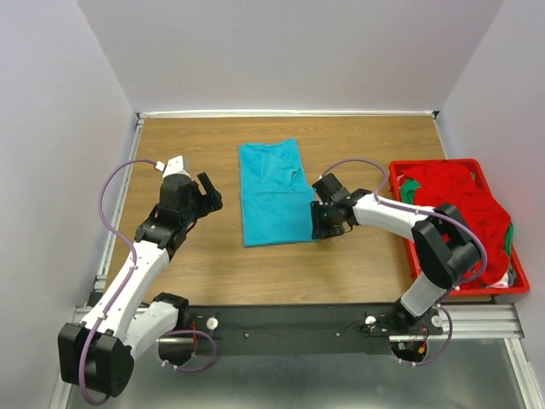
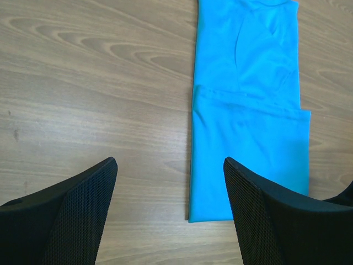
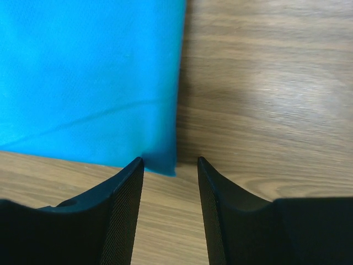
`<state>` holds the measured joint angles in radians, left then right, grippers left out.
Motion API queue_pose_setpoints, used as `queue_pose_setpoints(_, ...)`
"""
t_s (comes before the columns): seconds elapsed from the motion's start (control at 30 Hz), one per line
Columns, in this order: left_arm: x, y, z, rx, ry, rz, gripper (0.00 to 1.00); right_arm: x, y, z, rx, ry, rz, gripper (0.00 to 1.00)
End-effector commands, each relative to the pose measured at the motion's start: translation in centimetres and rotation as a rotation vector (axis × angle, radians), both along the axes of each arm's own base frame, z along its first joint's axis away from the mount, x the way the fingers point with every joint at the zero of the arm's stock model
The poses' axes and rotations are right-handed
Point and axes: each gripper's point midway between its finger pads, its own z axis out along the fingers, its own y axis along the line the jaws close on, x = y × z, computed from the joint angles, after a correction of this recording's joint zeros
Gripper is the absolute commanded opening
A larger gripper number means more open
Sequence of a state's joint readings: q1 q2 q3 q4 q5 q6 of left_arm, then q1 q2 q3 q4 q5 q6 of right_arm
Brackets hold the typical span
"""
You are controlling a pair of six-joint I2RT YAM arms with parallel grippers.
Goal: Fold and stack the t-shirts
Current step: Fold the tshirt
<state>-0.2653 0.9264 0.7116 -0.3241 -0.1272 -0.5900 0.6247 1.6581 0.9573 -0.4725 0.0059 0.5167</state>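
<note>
My right gripper [image 3: 170, 163] sits low at the near right corner of the teal shirt [image 1: 272, 192]. Its jaws are narrowly parted with the corner between the tips, and nothing is pinched. I'd judge it should catch every layer at that corner before closing, or the fold will skew. The right arm reaches in sideways, wrist angled down. My left gripper [image 2: 170, 161] hovers over the table [image 1: 358, 145] left of the shirt, wide and empty. Off to the right, the crate [image 1: 521, 288] holds the red and green shirts [image 1: 456, 192].
</note>
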Motion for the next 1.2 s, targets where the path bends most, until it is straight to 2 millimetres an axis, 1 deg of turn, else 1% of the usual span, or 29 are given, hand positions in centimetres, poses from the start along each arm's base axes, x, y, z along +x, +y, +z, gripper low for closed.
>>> queue_pose_setpoints(0.0, -0.6, -0.3, -1.5, 0.016, 0.045, -0.013, 0.85, -0.4, 0.5, -0.5, -0.025, 0.027, -0.016, 0.51)
queue_pose_setpoints(0.07, -0.7, -0.5, -1.6, 0.014, 0.048, -0.019, 0.85, -0.7, 0.1, -1.1, -0.046, 0.038, -0.025, 0.5)
queue_pose_setpoints(0.13, -0.9, -0.8, -1.8, 0.009, 0.055, -0.024, 0.82, -0.8, -0.4, -1.6, -0.072, 0.04, -0.038, 0.47)
queue_pose_setpoints(0.2, -1.1, -1.4, -2.0, 0.005, 0.064, -0.039, 0.8, -1.3, -1.0, -2.4, -0.108, 0.058, -0.044, 0.45)
queue_pose_setpoints(0.23, -1.2, -1.6, -2.1, 0.004, 0.07, -0.045, 0.79, -1.6, -1.1, -2.6, -0.118, 0.065, -0.046, 0.41)
queue_pose_setpoints(0.27, -1.4, -2.2, -2.4, 0.003, 0.082, -0.059, 0.79, -1.9, -1.5, -2.9, -0.143, 0.077, -0.05, 0.4)
queue_pose_setpoints(0.3, -1.6, -2.5, -2.6, 0.007, 0.095, -0.064, 0.79, -2.1, -1.7, -3.1, -0.156, 0.081, -0.054, 0.36)
queue_pose_setpoints(0.37, -2.0, -3.2, -3.1, 0.003, 0.115, -0.069, 0.79, -2.7, -2.0, -3.4, -0.182, 0.093, -0.052, 0.31)
queue_pose_setpoints(0.4, -2.4, -4.1, -3.5, 0.009, 0.129, -0.096, 0.78, -3.1, -2.4, -3.7, -0.197, 0.104, -0.057, 0.29)
queue_pose_setpoints(0.47, -2.9, -4.6, -4.4, 0.019, 0.17, -0.101, 0.79, -3.6, -2.8, -4.0, -0.217, 0.114, -0.059, 0.24)
queue_pose_setpoints(0.5, -3.3, -4.9, -4.7, 0.029, 0.189, -0.11, 0.79, -3.9, -3.1, -4.0, -0.226, 0.116, -0.06, 0.18)
queue_pose_setpoints(0.6, -4.0, -5.6, -5.7, 0.037, 0.236, -0.125, 0.79, -4.3, -3.5, -4.1, -0.242, 0.121, -0.055, 0.08)
queue_pose_setpoints(0.63, -4.6, -6.1, -6.1, 0.037, 0.259, -0.139, 0.79, -4.4, -3.6, -3.9, -0.247, 0.113, -0.053, 0.01)
queue_pose_setpoints(0.73, -5.7, -6.7, -7.1, 0.054, 0.321, -0.15, 0.79, -4.3, -3.8, -3.5, -0.254, 0.092, -0.052, 0.01)
queue_pose_setpoints(0.77, -6.2, -7.2, -7.4, 0.065, 0.336, -0.169, 0.79, -4.4, -3.8, -3.4, -0.26, 0.086, -0.048, 0.01)
queue_pose_setpoints(0.87, -7.1, -7.8, -9.0, 0.105, 0.409, -0.193, 0.77, -4.2, -3.9, -3.1, -0.268, 0.067, -0.033, 0.01)
queue_pose_setpoints(0.93, -7.4, -7.9, -9.4, 0.135, 0.443, -0.196, 0.72, -4.1, -3.9, -2.9, -0.273, 0.055, -0.025, 0.01)
queue_pose_setpoints(0.97, -7.7, -8.0, -10.1, 0.162, 0.47, -0.203, 0.69, -4.0, -3.9, -2.8, -0.275, 0.049, -0.022, 0.01)
queue_pose_setpoints(1.0, -7.5, -8.3, -9.9, 0.169, 0.473, -0.202, 0.64, -4.0, -3.9, -2.8, -0.277, 0.044, -0.022, 0.01)
queue_pose_setpoints(1.03, -7.7, -8.1, -10.2, 0.194, 0.491, -0.199, 0.62, -3.9, -3.8, -2.6, -0.276, 0.039, -0.015, 0.01)
queue_pose_setpoints(1.07, -7.8, -8.2, -10.6, 0.211, 0.51, -0.201, 0.6, -3.9, -3.8, -2.6, -0.278, 0.034, -0.009, 0.01)
queue_pose_setpoints(1.1, -7.8, -8.6, -10.6, 0.217, 0.515, -0.21, 0.59, -3.9, -3.9, -2.6, -0.284, 0.031, -0.011, 0.01)
queue_pose_setpoints(1.17, -7.8, -8.9, -10.9, 0.228, 0.527, -0.217, 0.58, -3.9, -4.0, -2.5, -0.288, 0.024, -0.004, 0.01)
